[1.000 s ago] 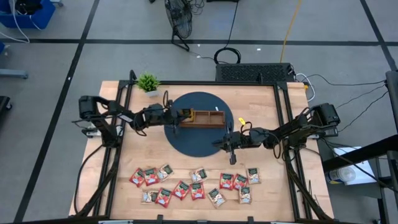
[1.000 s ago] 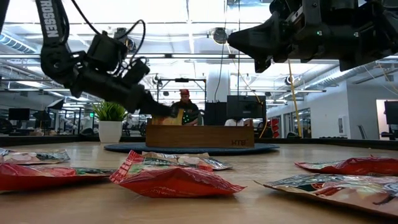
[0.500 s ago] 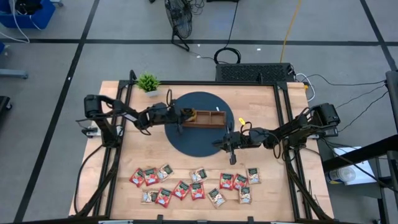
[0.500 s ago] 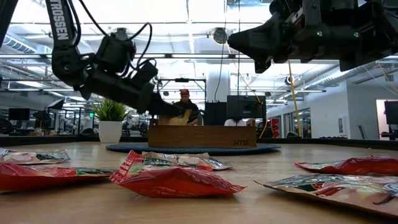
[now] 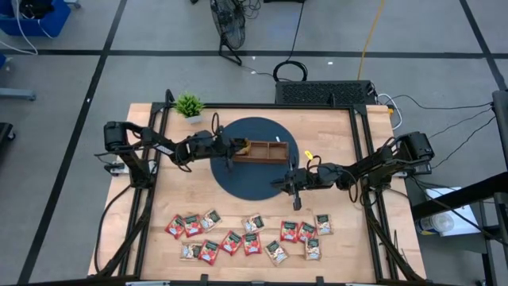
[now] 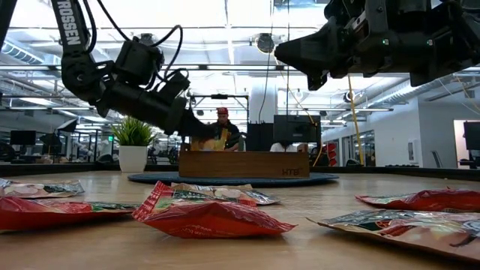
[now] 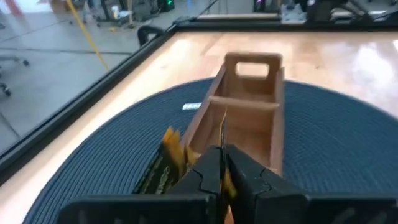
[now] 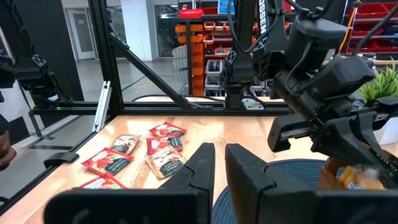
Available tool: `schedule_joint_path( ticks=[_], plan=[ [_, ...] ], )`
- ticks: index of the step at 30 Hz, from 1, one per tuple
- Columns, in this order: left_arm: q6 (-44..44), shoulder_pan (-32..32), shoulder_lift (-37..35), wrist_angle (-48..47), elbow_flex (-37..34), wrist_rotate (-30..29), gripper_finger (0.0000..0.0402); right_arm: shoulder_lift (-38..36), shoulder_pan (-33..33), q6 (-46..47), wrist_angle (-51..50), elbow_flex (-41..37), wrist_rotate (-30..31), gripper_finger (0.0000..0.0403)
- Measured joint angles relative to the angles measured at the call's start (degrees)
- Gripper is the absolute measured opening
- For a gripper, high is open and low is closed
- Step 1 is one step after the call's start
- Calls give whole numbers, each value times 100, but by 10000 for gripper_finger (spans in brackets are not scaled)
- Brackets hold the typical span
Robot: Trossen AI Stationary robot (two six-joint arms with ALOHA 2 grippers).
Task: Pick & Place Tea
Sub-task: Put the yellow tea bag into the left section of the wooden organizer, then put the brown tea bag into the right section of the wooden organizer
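**Operator:** Hovering the left gripper (image 5: 232, 148) at the near end of the wooden tray (image 5: 268, 152), I am watching a yellow sachet (image 7: 166, 162) leaning into the end compartment, right against the gripper. I cannot tell whether it is being pinched or lying free.

**Colleague:** And the other arm?

**Operator:** I am holding the right gripper (image 5: 296, 199) above the edge of the dark round mat (image 5: 254, 181), between the tray and the loose tea. Its jaws are barely parted, with nothing between them.

**Colleague:** Where is the rest of the tea lying?

**Operator:** The remaining sachets (image 5: 252, 245) are lying scattered in a loose band along the front of the table (image 5: 341, 127), well apart from the tray. Some are overlapping their neighbours.

**Colleague:** How are you expecting them to handle?

**Operator:** I am judging them very light, thin and soft. The low view shows them crinkling and puffing up rather than lying dead flat. The wrappers are looking glossy, so I am expecting them to slip. They are probably not fragile, though a hard squeeze could crease one.

**Colleague:** So where are you taking hold?

**Operator:** I am aiming for a raised edge or corner of a sachet that is lying clear of its neighbours, pinching across the thin side.
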Motion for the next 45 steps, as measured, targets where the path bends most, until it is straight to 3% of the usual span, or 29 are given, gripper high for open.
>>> schedule_joint_path(
  ticks=[4,13,17,22,26,37,41,45],
  plan=[
    [41,0,0,-147,0,-107,51,0,0,0,-1,0,0,41],
    [-35,-34,-25,-81,-2,-249,164,0,0,-2,0,0,0,61],
    [-146,-130,-490,-35,-2,-249,191,0,0,-2,-27,0,0,66],
    [-172,-283,-1600,-355,2,-252,206,0,0,-2,-42,0,0,66],
    [-376,-463,-2795,-1226,-4,-252,205,0,39,0,-53,0,-6,68],
    [-656,-1024,-6113,-4467,-2,-249,203,0,118,-102,-43,0,-18,68],
    [-947,-1130,-6835,-5280,-2,-249,198,0,118,-110,-41,0,-20,69],
    [-1214,-1240,-7043,-5729,-2,-251,200,0,155,-172,-41,0,-57,69]
  ],
)
